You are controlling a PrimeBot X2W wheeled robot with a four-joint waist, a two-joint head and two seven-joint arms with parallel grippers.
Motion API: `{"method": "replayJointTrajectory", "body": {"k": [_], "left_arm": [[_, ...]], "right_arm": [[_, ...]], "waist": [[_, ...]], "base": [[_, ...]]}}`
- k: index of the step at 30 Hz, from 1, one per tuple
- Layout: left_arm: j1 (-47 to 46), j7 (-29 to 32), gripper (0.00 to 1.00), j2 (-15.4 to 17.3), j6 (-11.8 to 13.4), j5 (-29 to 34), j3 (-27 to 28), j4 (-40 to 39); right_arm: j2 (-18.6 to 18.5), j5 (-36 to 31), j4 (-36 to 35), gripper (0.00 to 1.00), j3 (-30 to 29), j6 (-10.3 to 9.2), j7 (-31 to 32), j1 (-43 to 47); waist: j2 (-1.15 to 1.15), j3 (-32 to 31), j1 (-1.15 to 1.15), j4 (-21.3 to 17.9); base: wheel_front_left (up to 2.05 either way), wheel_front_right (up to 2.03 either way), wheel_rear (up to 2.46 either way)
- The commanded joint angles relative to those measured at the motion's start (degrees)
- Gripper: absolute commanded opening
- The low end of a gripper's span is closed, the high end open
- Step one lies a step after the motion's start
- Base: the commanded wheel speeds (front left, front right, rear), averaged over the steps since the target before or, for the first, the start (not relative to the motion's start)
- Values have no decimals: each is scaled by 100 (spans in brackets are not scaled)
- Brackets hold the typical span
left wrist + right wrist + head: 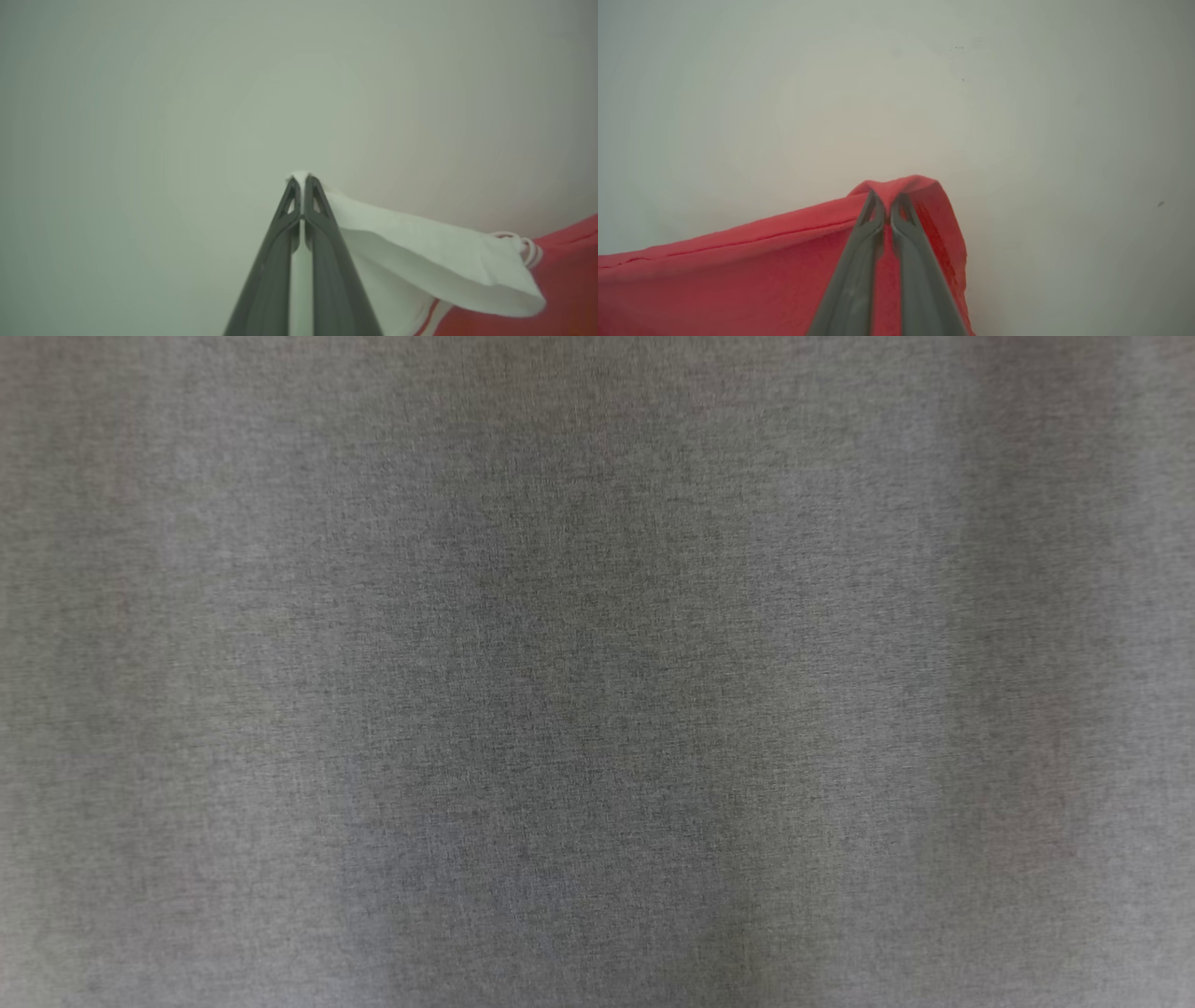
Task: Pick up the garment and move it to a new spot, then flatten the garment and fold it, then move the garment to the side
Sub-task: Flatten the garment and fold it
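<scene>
Garment (420, 252): red fabric with a white sleeve-like panel and striped trim, white edge clamped in the left gripper (301, 179), red hemmed corner (924, 189) clamped in the right gripper (887, 200), remainder trailing in loose folds.

Left tool (302, 181), right tool (887, 200), long dark grey fingers (273, 261), triangular cut-outs near tips

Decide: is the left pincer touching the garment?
Touching. The left wrist view shows the left pincer shut on a white edge of the garment.

The left hand (301, 179) and the right hand (887, 198) each clamp tight on an edge of the garment (738, 280).
</scene>
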Motion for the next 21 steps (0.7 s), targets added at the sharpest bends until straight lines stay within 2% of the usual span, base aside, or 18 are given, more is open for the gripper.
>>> {"method": "replayJointTrajectory", "body": {"k": [1,11,16,21], "left_arm": [[-243,-81,0,-26,10,40,-11,54],[-1191,-469,0,-209,10,102,-341,845],[-1171,-628,0,-205,10,-51,-535,1107],[-735,-838,0,-154,10,-393,-660,1097]], "right_arm": [[94,-40,52,0,7,-16,-49,-137],[174,-81,465,0,172,-16,-262,-619],[147,-46,621,0,259,-16,-300,-642],[65,97,557,0,469,-16,-388,-270]], "waist": [[-2,119,-2,-8],[-2,136,-2,58],[-2,206,-2,58],[-2,204,-2,69]], "base": [[0,0,0],[0,0,0],[0,0,0],[0,0,0]]}}
